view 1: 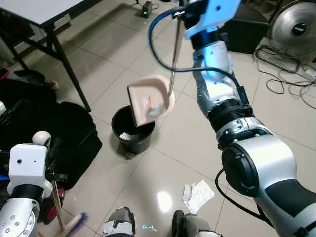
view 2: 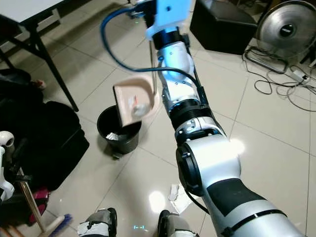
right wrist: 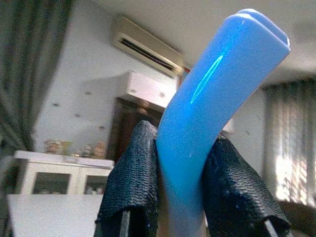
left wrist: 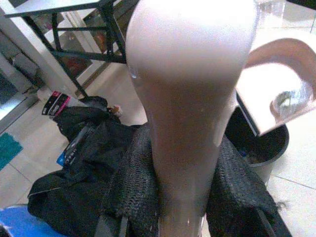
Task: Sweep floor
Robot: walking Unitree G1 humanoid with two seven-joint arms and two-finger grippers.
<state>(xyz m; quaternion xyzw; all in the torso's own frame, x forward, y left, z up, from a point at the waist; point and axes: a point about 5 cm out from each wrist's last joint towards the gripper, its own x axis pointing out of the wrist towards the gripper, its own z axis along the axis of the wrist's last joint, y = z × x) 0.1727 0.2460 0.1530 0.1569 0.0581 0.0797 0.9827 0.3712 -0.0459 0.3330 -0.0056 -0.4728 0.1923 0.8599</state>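
Jaws of the right gripper (right wrist: pixel 180 207) pinched the blue handle (right wrist: pixel 207 113) of the dustpan (view 1: pixel 150 101), held high and tipped over the black bin (view 1: pixel 132 131), apparently to shed a crumpled scrap into it. Left gripper's (left wrist: pixel 180 197) jaws clamped the broom handle (left wrist: pixel 187 98), keeping the broom (view 1: pixel 69 224) upright and aside. Crumpled paper (view 1: pixel 198 195) lay unswept on the floor (view 1: pixel 276 118) near the robot's feet; a black bag (view 1: pixel 64 133), table (view 1: pixel 44 10) legs and fan cables (view 1: pixel 286 81) crowded around.

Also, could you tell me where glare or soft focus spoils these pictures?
Left eye view: a lamp's white glare spot on the glossy beige tile floor. Left wrist view: the close pale pink broom handle is blurred, its top blown out white. Right wrist view: a bright streak on the glossy blue dustpan handle; the room behind looks soft.
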